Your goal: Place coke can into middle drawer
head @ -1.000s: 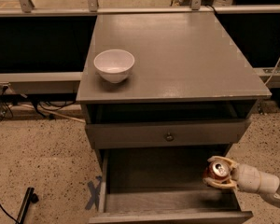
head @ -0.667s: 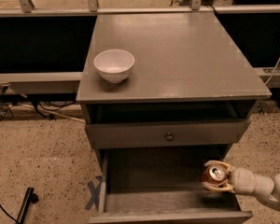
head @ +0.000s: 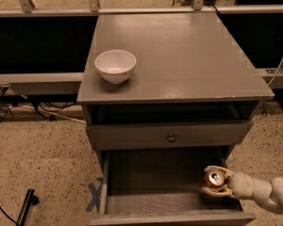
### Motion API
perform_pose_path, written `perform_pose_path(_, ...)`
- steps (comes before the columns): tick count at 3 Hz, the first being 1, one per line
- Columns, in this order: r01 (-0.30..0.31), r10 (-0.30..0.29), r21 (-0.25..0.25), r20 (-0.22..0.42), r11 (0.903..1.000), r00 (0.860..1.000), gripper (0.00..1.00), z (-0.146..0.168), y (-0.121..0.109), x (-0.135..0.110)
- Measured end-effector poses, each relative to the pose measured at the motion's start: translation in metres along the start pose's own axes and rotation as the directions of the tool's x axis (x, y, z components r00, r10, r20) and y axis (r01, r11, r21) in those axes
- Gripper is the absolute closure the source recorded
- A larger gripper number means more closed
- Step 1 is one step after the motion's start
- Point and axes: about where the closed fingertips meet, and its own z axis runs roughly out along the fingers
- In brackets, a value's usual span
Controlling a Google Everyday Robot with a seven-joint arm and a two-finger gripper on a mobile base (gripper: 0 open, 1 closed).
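The coke can point(head: 214, 178) is red with a silver top and stands upright in my gripper point(head: 211, 181), whose cream fingers are starting to open around it. The arm comes in from the lower right. The can is over the right side of the open middle drawer point(head: 155, 199), a wide grey drawer pulled out below the cabinet, low inside its walls. I cannot tell if the can touches the drawer floor.
A white bowl point(head: 115, 66) sits on the grey cabinet top point(head: 188, 55) at the left. A closed drawer front with a round knob point(head: 170, 138) is above the open drawer. A black tool point(head: 26, 206) and blue tape point(head: 94, 197) lie on the speckled floor at left.
My gripper has carried the can slightly left and down, lower into the open drawer's right side.
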Motion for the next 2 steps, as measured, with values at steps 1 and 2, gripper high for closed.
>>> perform_pose_path(1, -0.028, 0.028, -0.008, 0.006, 0.9996, 1.0, 0.62, -0.0003, 0.0023, 0.0086)
perform_pose_path(2, -0.028, 0.028, -0.01, 0.008, 0.9996, 1.0, 0.39, 0.0023, 0.0019, 0.0087)
